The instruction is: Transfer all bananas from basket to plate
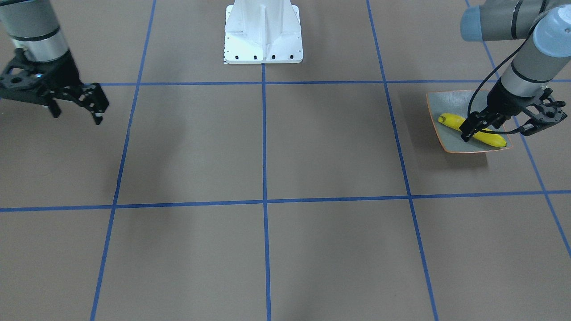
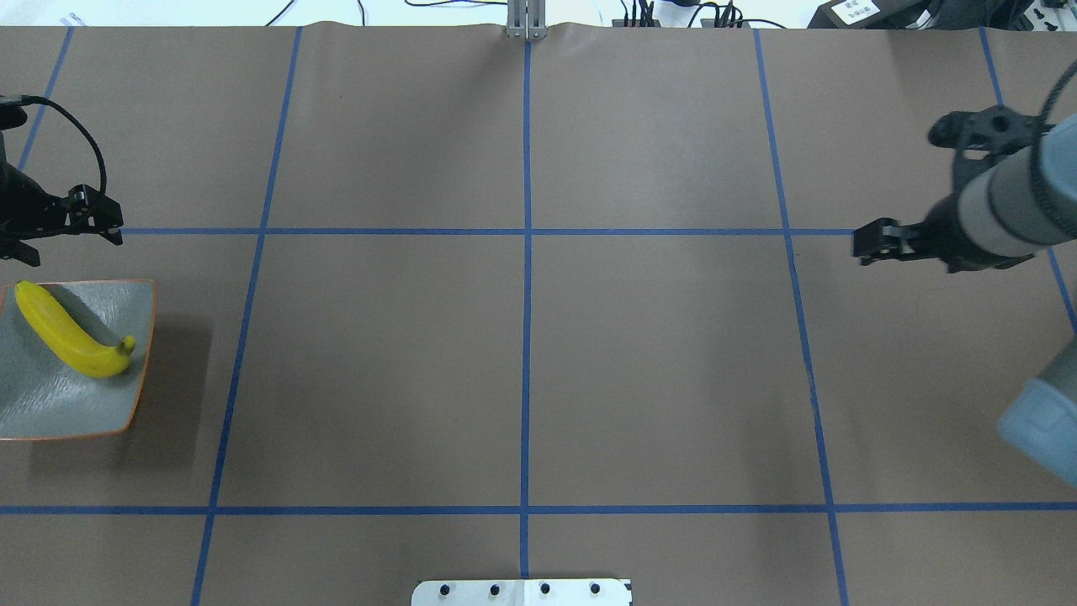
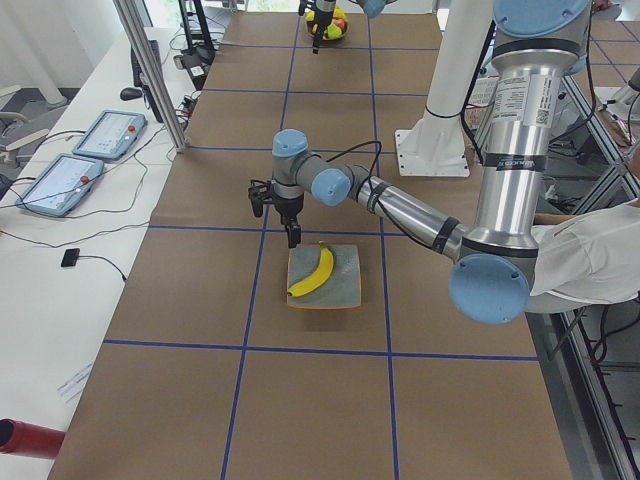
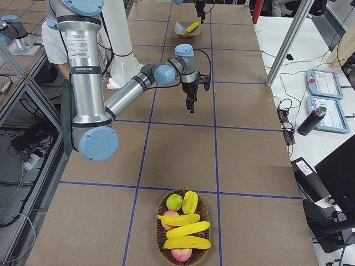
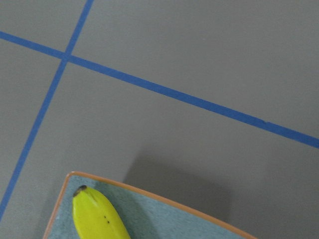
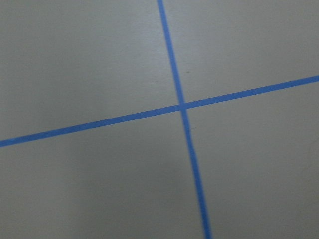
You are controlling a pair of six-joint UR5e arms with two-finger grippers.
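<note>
One yellow banana (image 2: 67, 332) lies diagonally on the square grey-green plate (image 2: 50, 396) at the table's left end; the left wrist view shows its dark tip (image 5: 82, 190) in a plate corner (image 5: 164, 219). My left gripper (image 2: 63, 244) hovers open and empty well above the plate's far edge, in front of the banana (image 1: 450, 121) in the front view. The woven basket (image 4: 164, 252) stands at the right end, and three bananas (image 4: 188, 229) lie across it. My right gripper (image 1: 76, 113) hangs open and empty over bare table, well short of the basket.
Apples and a green fruit (image 4: 175, 201) share the basket. The white robot base (image 1: 263, 33) stands at the table's rear middle. Blue tape lines (image 2: 526, 252) grid the brown table. A person's sleeve (image 3: 590, 255) shows beside the robot. Tablets and cables lie on side benches.
</note>
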